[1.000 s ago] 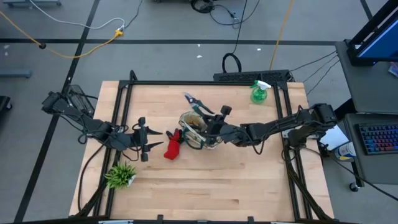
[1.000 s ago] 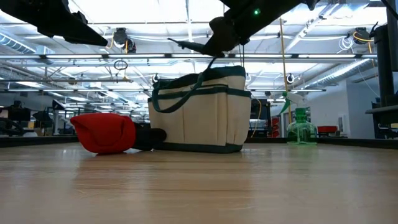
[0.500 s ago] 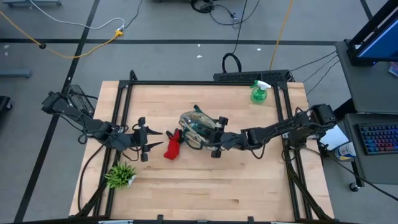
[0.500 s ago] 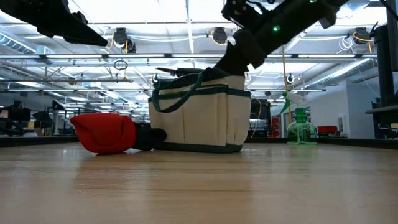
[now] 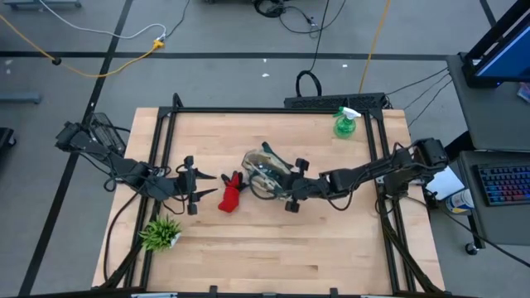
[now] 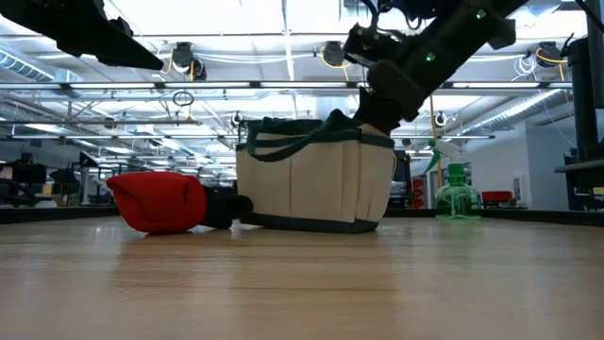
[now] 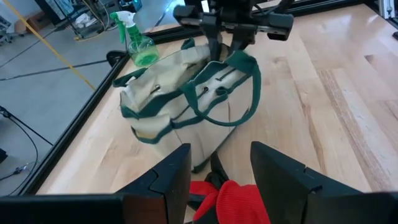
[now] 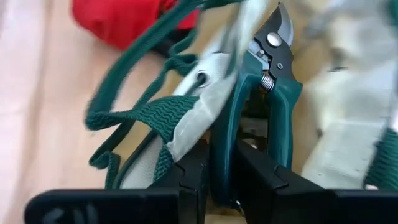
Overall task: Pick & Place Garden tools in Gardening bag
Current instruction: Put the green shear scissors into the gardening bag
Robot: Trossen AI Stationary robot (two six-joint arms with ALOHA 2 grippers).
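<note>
The cream gardening bag (image 5: 258, 171) with green trim stands mid-table on its base. My right gripper (image 5: 277, 180) is at its open top, shut on green-handled pruning shears (image 8: 273, 62) whose blades point into the bag's mouth. In the low view the bag (image 6: 311, 184) hides the shears below my right gripper (image 6: 370, 111). A red glove (image 5: 229, 192) lies against the bag's left side. The green spray bottle (image 5: 344, 122) stands upright at the far right. My left gripper (image 5: 195, 186) hovers open, left of the glove, touching nothing. My right gripper pinches one handle of the shears (image 8: 221, 163) between its two fingers, near the handle's free end. The fingers (image 8: 194, 171) come slanting down from the table's right and lie in line with the shears. The blades (image 8: 278, 25) point ahead, over the bag's inside.
A spiky green plant tuft (image 5: 160, 233) sits near the table's front left corner. The bag's green looped handles (image 7: 230, 93) hang loose around its mouth. A black frame (image 5: 273, 108) borders the table. Bare wood lies in front of the bag.
My right gripper has come down from above the bag to its open top, tipping its fingers downward and rolling. The shears have gone with it and point into the bag's mouth. The bag's top has sunk and the bag has shifted a little toward the table's right.
</note>
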